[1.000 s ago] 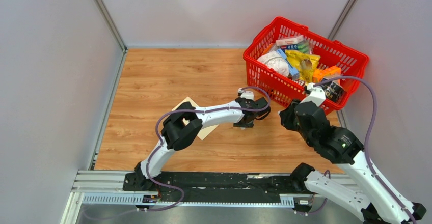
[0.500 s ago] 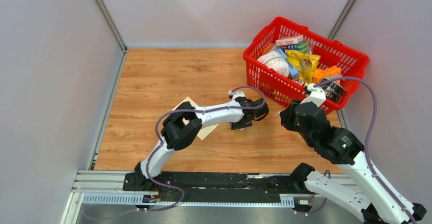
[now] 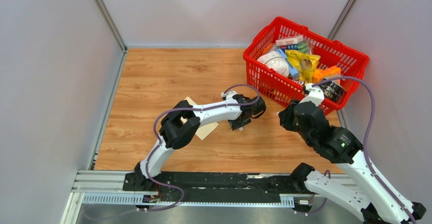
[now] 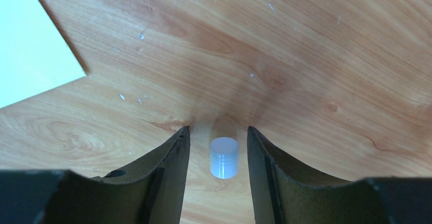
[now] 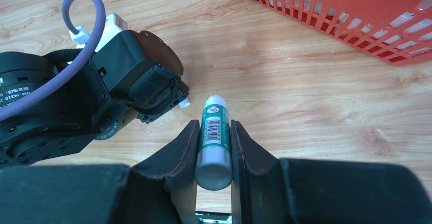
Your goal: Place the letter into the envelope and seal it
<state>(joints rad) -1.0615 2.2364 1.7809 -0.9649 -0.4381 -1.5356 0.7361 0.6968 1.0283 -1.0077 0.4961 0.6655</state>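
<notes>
**Paper under the left arm, cap and glue stick apart**

Plain grey wall panels (image 3: 51, 81) close in a wood-grain table (image 3: 168, 76) on three sides. The pale cream paper envelope (image 3: 208, 130) lies flat on the table left of centre. The left arm crosses over it, so the top view shows only its far corner and its near-right corner. In the left wrist view one pointed corner of it (image 4: 30, 40) fills the upper left, well apart from the fingers.

The left pincer (image 4: 218, 130) hangs low over the bare wood to the right of the envelope, its jaws spread. A small translucent white ribbed cylindrical cap (image 4: 223, 158) stands upright on the table between them. There is a gap on either side, so neither finger touches it.

To the right, the right pincer (image 5: 214, 127) is pinching a glue stick with a green barcoded label (image 5: 214, 142). Its uncapped white tip points away from the wrist, towards the left arm's black wrist housing (image 5: 117, 86), which is close by.

Beyond both pincers, at the far right of the table, sits a red plastic mesh shopping basket (image 3: 267, 81) filled with assorted packaged goods.
</notes>
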